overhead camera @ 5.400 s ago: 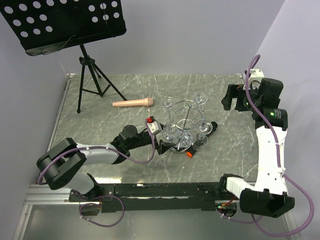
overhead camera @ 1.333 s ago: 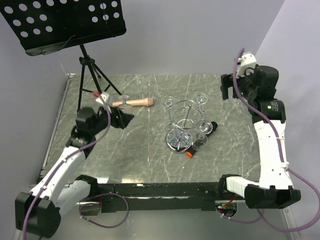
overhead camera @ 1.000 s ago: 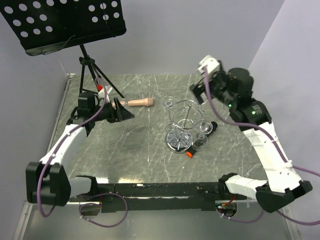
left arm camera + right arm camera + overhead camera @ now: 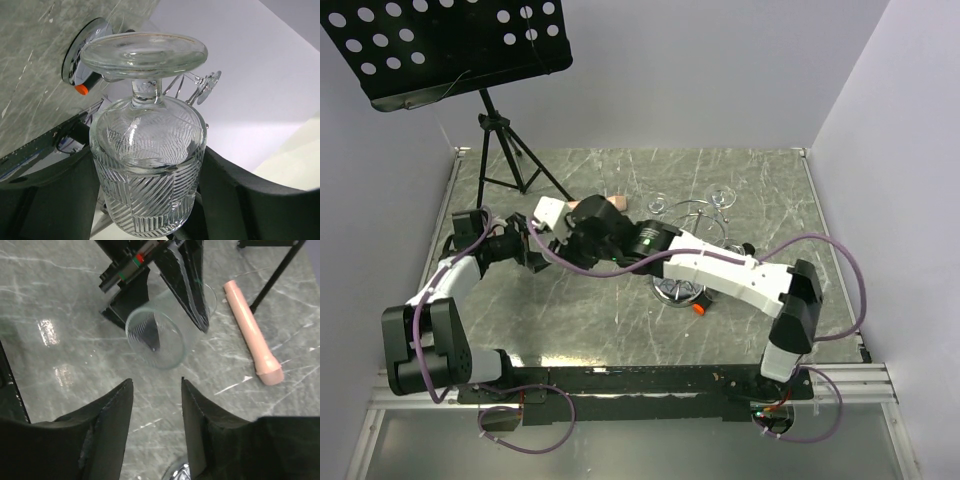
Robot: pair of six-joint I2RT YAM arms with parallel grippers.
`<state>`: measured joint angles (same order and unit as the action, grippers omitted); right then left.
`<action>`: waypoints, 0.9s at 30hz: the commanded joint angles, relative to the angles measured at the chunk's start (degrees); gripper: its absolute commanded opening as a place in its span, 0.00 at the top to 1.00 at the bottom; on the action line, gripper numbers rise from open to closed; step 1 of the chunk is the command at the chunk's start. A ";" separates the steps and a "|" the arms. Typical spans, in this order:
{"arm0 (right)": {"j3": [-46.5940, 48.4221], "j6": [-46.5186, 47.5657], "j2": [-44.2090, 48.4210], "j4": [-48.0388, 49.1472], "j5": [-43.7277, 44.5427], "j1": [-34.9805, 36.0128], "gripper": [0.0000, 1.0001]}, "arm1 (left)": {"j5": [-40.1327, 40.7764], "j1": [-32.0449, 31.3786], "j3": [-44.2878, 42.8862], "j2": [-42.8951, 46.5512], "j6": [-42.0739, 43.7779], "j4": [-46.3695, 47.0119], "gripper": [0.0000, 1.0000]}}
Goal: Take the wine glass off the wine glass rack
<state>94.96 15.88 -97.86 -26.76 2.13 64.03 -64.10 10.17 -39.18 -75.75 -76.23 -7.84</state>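
Note:
My left gripper [image 4: 152, 167] is shut on the bowl of a cut-glass wine glass [image 4: 145, 135], whose foot points away from the wrist. In the top view the left gripper [image 4: 525, 245] holds it low at the table's left, well off the wine glass rack [image 4: 677, 291]. The right arm reaches across in front of the rack. The right gripper [image 4: 156, 382] is open with nothing between its fingers, its tips just short of the rim of the held wine glass [image 4: 155, 337]. Two more glasses [image 4: 658, 207] [image 4: 722, 197] hang on the rack's back side.
A pink cylinder [image 4: 250, 332] lies behind the two grippers. A black music stand [image 4: 450, 45] on its tripod [image 4: 500, 150] fills the back left corner. A small black and orange object [image 4: 703, 305] lies by the rack's base. Walls close the table at back and right.
The right arm has swung from the back right across the rack to the left gripper, and its jaws have narrowed. The left arm drew the glass a little left and toward the back.

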 commanded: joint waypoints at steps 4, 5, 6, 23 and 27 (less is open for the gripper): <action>6.55 -5.86 -4.35 3.47 6.83 0.66 0.59 | -0.15 0.20 -2.39 4.99 -1.91 -5.88 0.99; 6.56 -6.12 -4.70 3.47 6.66 0.66 0.59 | -0.24 0.28 -2.48 5.08 -2.00 -5.88 0.99; 6.64 -6.65 -5.23 3.47 6.57 0.66 0.59 | -0.24 0.37 -2.57 5.17 -2.00 -6.05 0.99; 11.65 -8.85 -13.58 4.70 9.57 -0.75 0.85 | -0.77 1.25 -1.51 6.05 -2.88 -6.14 0.99; 11.74 -9.72 -13.14 4.26 7.10 -1.36 1.00 | 0.98 2.04 -1.43 5.61 -1.30 -6.32 0.75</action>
<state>103.39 11.38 -111.18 -24.56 12.95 63.99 -62.30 11.42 -39.22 -71.42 -81.34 -18.44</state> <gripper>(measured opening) 0.057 0.724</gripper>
